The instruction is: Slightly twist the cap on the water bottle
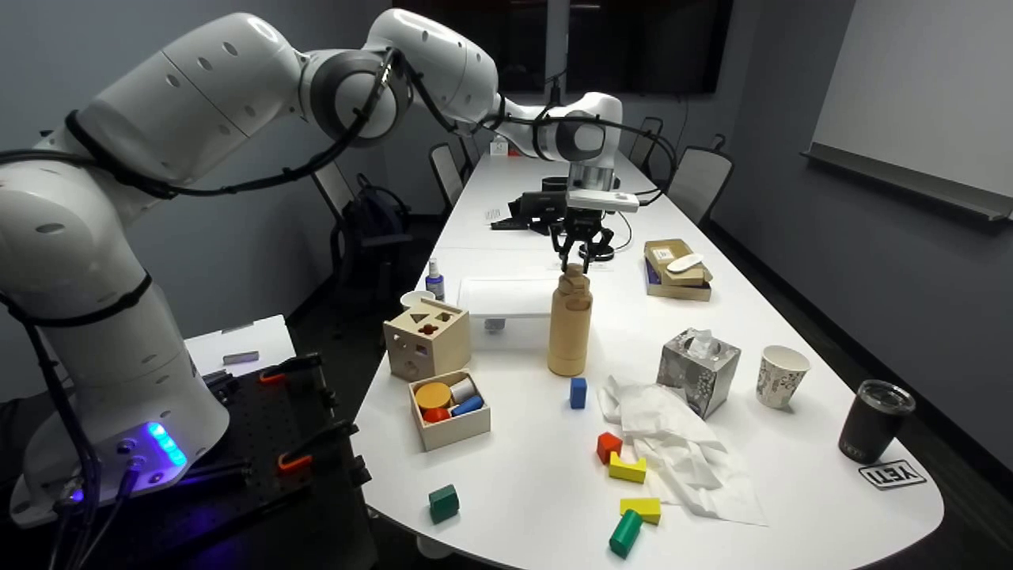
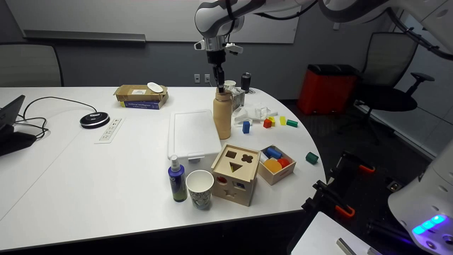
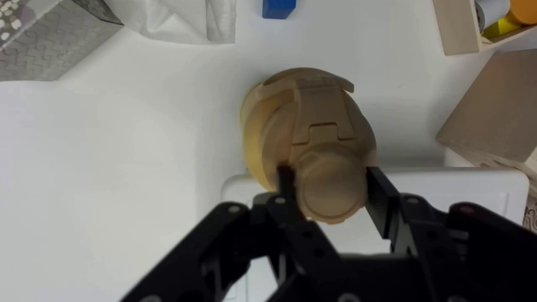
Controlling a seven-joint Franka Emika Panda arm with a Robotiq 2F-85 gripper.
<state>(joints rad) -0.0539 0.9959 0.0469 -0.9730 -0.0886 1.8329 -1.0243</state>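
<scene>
"What's the claw (image 3: pixel 330 174) doing?"

"Gripping the cap (image 3: pixel 331 191), it looks like: in the wrist view its jaws stand against it at three and nine o'clock."

"And the bottle (image 1: pixel 568 332)?"

"Directly below, at six o'clock from the claw in both exterior views, upright. Its body peeks out toward eleven in the wrist view."

"So what decides the twist?"

"I'd say the claw's turning axis matching that vertical long axis. Any offset could tip the bottle, or spin it along with the cap."

"Anything close by?"

"In an exterior view, a blue block (image 1: pixel 578 393) near the bottle at six o'clock, a white bin (image 1: pixel 506 299) at ten."
</scene>
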